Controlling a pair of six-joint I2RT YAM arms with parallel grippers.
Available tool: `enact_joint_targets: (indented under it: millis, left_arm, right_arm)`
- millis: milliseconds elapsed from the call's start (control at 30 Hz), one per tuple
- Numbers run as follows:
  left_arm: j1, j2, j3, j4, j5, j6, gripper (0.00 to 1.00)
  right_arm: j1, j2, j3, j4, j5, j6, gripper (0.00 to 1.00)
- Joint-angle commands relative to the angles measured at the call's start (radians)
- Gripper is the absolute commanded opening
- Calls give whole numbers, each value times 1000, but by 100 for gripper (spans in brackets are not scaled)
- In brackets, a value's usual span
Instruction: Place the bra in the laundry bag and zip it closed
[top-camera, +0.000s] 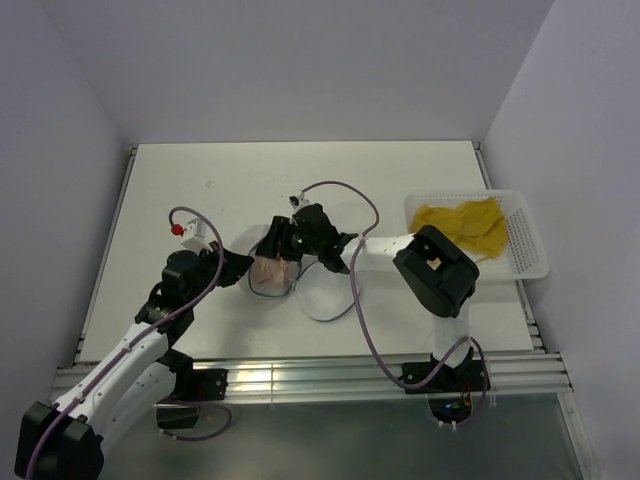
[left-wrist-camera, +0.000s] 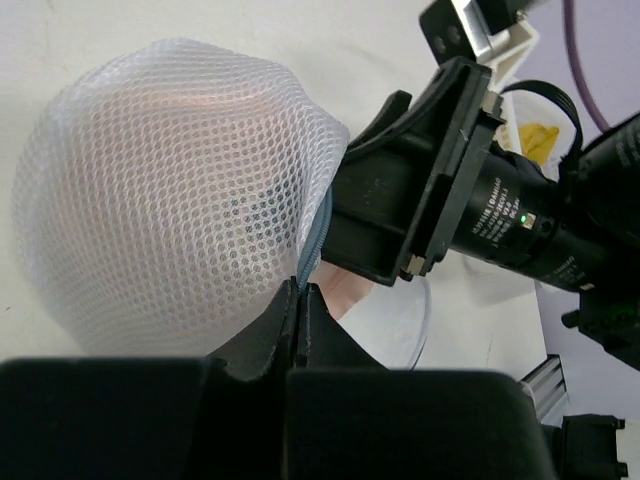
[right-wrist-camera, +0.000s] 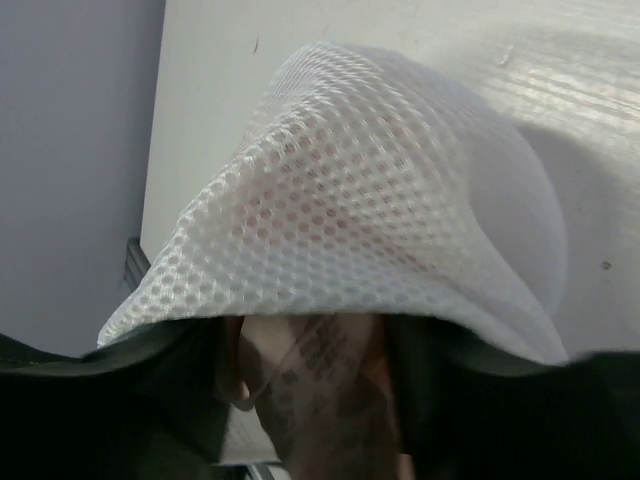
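The laundry bag (left-wrist-camera: 170, 180) sits on the tabletop (top-camera: 200, 190) near the middle of the overhead view, its mouth gaping; the pink bra (top-camera: 272, 270) lies inside, showing at the opening; the left hand (left-wrist-camera: 300, 292) is clenched on the bag's dark zip rim; the right hand (top-camera: 282, 244) reaches into the mouth, fingers either side of the bra, though I cannot tell whether it grips; a white basket (top-camera: 525, 255) holding yellow cloth (top-camera: 460, 222) stands at the right.

Matt white mesh-cloth laundry bag (left-wrist-camera: 160, 180)
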Motion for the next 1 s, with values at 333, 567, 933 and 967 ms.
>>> enact_joint_targets:
  millis: [333, 567, 933, 967]
  left_arm:
    - [-4, 129, 158, -6, -52, -53, 0]
    - [-4, 137, 138, 34, -49, -56, 0]
    - [-4, 125, 146, 54, -46, -24, 0]
    - [-4, 126, 146, 57, -45, -22, 0]
  right_arm:
    - [-1, -265, 20, -321, 101, -251, 98]
    - [-59, -325, -9, -378, 144, -285, 100]
    - [-74, -781, -446, -505, 436, -201, 62]
    - [-74, -808, -469, -518, 479, -178, 57]
